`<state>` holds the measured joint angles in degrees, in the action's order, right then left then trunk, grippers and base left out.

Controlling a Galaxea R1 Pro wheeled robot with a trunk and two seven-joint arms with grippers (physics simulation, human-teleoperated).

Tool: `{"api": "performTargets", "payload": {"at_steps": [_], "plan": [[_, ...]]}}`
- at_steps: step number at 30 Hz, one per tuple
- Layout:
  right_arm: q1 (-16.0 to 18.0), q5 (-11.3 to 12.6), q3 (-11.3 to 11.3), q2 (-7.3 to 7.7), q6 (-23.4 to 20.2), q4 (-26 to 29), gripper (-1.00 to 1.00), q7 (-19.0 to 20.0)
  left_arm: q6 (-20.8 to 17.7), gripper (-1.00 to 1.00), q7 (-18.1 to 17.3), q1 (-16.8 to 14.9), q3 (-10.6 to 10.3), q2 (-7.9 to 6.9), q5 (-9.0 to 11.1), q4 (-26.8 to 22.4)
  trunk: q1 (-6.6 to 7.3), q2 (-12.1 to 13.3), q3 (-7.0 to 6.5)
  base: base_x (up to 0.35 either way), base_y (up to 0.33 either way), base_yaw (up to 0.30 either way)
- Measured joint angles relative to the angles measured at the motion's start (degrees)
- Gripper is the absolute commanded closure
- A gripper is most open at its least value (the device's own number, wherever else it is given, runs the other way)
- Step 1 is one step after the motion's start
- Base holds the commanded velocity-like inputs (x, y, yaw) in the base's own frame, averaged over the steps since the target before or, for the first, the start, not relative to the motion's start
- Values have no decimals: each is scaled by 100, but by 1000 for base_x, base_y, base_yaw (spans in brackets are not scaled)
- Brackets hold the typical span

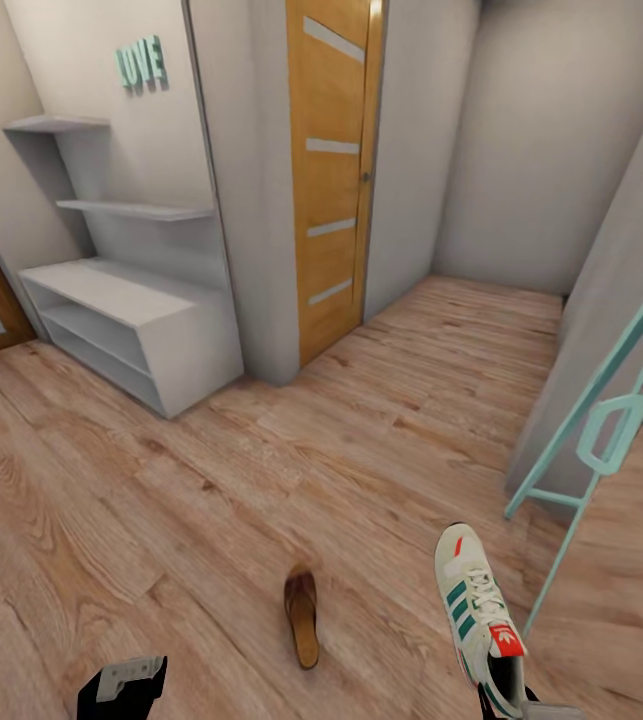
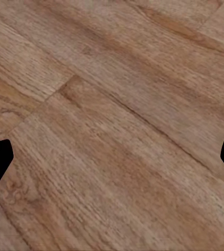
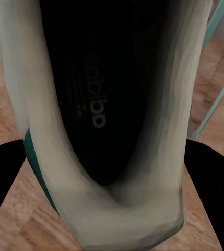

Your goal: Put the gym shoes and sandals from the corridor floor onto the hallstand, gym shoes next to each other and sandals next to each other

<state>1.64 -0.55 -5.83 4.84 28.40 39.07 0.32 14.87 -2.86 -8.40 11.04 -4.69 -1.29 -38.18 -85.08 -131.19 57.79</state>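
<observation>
Floorboards [image 1: 211, 470] stretch ahead to the grey hallstand [image 1: 151, 330], far left. Your right gripper [image 1: 509, 705] clamps one gym shoe [image 1: 476, 605] by its heel; carry it there. A sandal [image 1: 302, 617] lies nearby. Left gripper [image 2: 112, 157] spread wide, empty.

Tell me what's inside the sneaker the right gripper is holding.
Inside the gym shoe, the right wrist view shows a dark insole with faint printed lettering and nothing else. The toe end is in shadow, so I can't see into it.
</observation>
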Motion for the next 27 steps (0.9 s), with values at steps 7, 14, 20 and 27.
{"api": "performTargets", "payload": {"at_steps": [7,14,20,27], "plan": [[0,0,5,0,0,2,100,0,-1,-100,0,0,-1,0,-1,0,0,0,0,199,0,0],[6,4,-1,-12,-29,218,100,-2,-1,-100,0,0,-1,0,-6,6,-2,0,-1,29,0,0],[50,-10,116,-110,-590,1061,100,-11,6,-100,0,0,-1,0,-6,9,-2,0,0,1,0,0],[622,4,712,-270,-2582,2534,100,-46,9,-100,0,-1,-2,8,-7,11,-2,0,-1,0,0,0]]}}
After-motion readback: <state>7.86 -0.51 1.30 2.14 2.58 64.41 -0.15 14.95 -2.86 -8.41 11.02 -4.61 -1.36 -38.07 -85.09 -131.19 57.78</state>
